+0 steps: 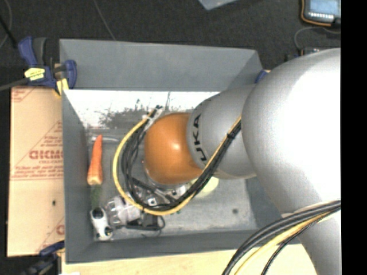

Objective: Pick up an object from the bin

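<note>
Orange carrot (95, 162) at the bin (74, 176) left, up-left of hand (131, 209)

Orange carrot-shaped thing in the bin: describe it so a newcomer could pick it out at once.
Start at the grey metal bin and go to its left wall. Close beside that wall lies a long, slim orange thing like a carrot. Its tapered shape and orange colour set it apart from the small white thing lying below it in the corner.
</note>
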Robot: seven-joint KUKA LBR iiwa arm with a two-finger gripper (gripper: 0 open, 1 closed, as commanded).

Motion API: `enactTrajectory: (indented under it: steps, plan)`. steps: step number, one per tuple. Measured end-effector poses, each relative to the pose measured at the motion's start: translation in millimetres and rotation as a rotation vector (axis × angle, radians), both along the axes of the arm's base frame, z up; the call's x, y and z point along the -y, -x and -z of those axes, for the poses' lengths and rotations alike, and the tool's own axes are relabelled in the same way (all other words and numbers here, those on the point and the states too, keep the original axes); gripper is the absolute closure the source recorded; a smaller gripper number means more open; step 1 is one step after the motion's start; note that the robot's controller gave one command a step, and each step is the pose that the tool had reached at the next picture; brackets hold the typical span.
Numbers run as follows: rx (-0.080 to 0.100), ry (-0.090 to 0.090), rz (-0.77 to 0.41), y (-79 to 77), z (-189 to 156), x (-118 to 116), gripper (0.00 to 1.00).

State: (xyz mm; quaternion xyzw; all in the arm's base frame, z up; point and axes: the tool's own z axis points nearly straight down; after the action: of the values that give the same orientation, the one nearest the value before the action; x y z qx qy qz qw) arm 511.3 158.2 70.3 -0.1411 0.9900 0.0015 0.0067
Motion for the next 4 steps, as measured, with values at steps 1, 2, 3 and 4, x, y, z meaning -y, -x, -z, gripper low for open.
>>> enactTrajectory:
  steps: [1,2,3,4]
  plan:
    - [-0.003,0.005,-0.017,2.9,-1,-2,1.00]
    - [-0.005,0.002,-0.018,3.9,0,-4,0.00]
    - [-0.005,0.002,-0.018,4.0,0,-4,0.00]
    - [0.000,0.001,0.022,15.1,-42,-29,1.00]
